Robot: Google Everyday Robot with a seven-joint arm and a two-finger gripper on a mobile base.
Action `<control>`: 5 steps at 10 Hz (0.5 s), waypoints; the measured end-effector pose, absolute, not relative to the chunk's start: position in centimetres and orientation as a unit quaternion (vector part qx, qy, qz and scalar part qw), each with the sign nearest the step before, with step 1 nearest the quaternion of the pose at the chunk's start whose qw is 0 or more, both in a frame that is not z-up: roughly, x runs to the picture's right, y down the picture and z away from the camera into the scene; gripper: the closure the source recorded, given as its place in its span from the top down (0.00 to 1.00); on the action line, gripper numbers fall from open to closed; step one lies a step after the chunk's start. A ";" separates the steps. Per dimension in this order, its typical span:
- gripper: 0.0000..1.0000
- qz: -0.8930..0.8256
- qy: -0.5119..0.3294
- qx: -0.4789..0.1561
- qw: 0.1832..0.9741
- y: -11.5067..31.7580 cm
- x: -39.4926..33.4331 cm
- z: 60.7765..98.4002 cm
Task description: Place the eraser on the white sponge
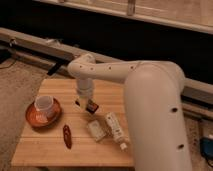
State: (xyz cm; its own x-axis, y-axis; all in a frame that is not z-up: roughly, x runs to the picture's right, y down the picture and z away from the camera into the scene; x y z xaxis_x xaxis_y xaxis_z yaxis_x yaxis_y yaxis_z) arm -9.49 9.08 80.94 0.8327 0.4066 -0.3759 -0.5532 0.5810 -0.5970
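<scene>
**A:** Eraser first. Where is it?

**B:** Between the jaws of the gripper, which are clamped on it. The small dark block with a reddish edge hangs just above the middle of the wooden table, under the downward-pointing wrist.

**A:** Why hold it there?

**B:** My reading is that it is on its way to the white sponge, which lies flat just nearer and slightly right of the gripper. The block is not yet over the pad, so a short move nearer seems needed before letting go.

**A:** And the surfaces?

**B:** The eraser looks firm and boxy, which suits a pinch. The sponge is a squarish off-white pad, probably soft, so the block may settle unevenly. A white capped tube lies just beside it on the right. A slim, glossy red pepper lies near-left. Far left, a pale cup stands on a brown saucer. The arm is smooth white shell.
</scene>
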 end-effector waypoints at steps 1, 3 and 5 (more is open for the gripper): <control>0.00 0.272 0.100 -0.368 0.883 9.1 -9.5 80.9; 0.00 0.271 0.097 -0.368 0.884 9.1 -9.8 80.9; 0.00 0.273 0.098 -0.368 0.883 9.1 -9.5 80.9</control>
